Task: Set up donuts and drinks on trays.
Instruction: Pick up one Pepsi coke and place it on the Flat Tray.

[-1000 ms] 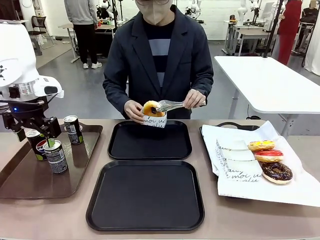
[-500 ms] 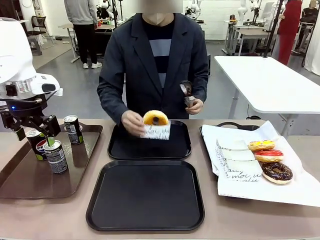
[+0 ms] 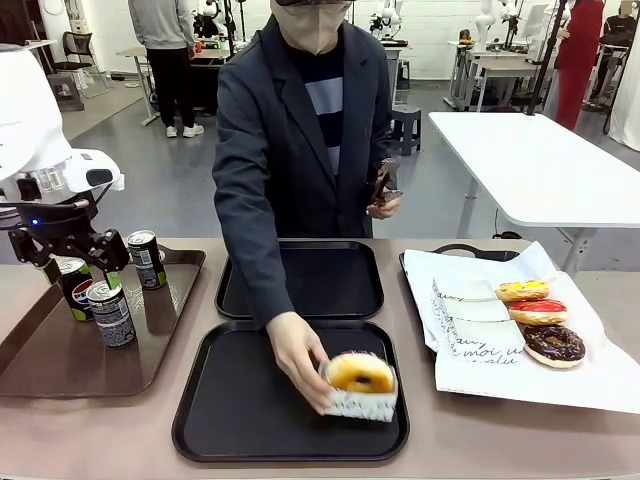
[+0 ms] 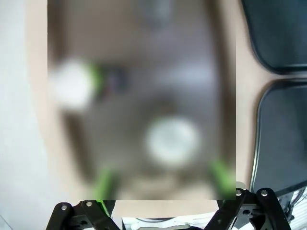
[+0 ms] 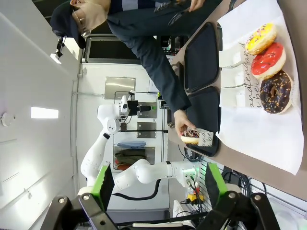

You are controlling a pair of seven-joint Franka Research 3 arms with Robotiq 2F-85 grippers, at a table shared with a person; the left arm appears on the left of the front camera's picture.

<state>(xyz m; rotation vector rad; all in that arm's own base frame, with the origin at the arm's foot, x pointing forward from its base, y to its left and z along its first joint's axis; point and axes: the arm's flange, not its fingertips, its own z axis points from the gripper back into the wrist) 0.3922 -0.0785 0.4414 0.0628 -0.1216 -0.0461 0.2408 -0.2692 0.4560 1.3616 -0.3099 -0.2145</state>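
Since a second ago, the person's hand (image 3: 295,350) has carried the sleeved chocolate donut (image 3: 360,373) from the far tray (image 3: 300,280) onto the near tray (image 3: 230,400), matte black with rounded corners. Three glossy ring donuts (image 3: 537,312) wait on crinkled paper (image 3: 600,385) and the slim metal cans (image 3: 110,312) stand on the brown tray (image 3: 60,370), so most of the setup remains. The left tool (image 3: 72,262) hangs spread over the cans, and the right tool (image 5: 159,184) is also spread and empty.

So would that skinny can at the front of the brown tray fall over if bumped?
Probably: the can is tall and slim on a small base, so a high nudge could tip it. Once down, its round side would likely roll along the brown tray.
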